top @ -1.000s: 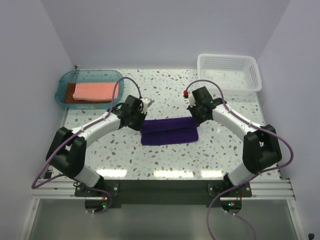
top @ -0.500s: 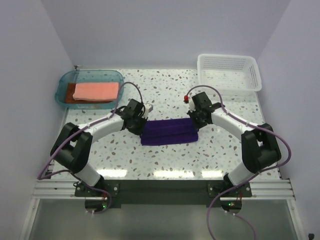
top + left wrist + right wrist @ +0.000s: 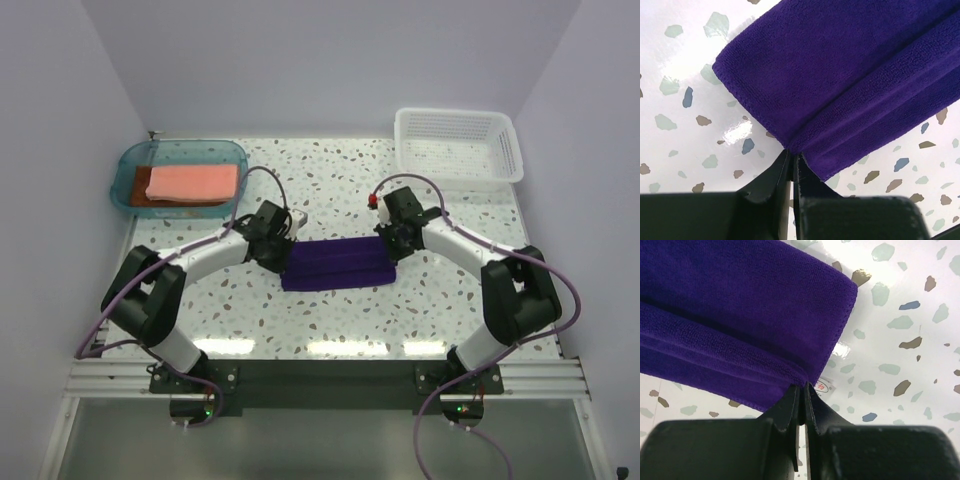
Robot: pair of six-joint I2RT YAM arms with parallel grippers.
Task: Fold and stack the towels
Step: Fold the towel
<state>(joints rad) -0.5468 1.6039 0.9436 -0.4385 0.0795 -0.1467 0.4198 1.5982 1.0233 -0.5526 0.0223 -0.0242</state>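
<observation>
**Purple towel's lifted edge carried toward 6 o'clock**

The purple towel (image 3: 335,263) lies at the middle of the table (image 3: 330,170), long side running from 9 to 3 o'clock. Over the last second the left gripper (image 3: 284,252) and right gripper (image 3: 392,250) have been drawn slightly toward 6 o'clock. The layer held between them has been brought over the lower one, so the towel now shows as a narrower band.

In the wrist views each pair of fingers is seen pressed nearly together, a thin ridge of cloth pinched at the tips: the left gripper (image 3: 791,152) at the 9 o'clock end, the right gripper (image 3: 802,386) at the 3 o'clock end.

The fold is judged nearly laid but not yet released. Stacking remains. The pink towel (image 3: 192,182) is already set on the brown towel (image 3: 140,197) in the tray (image 3: 125,165) at 10 o'clock.
</observation>
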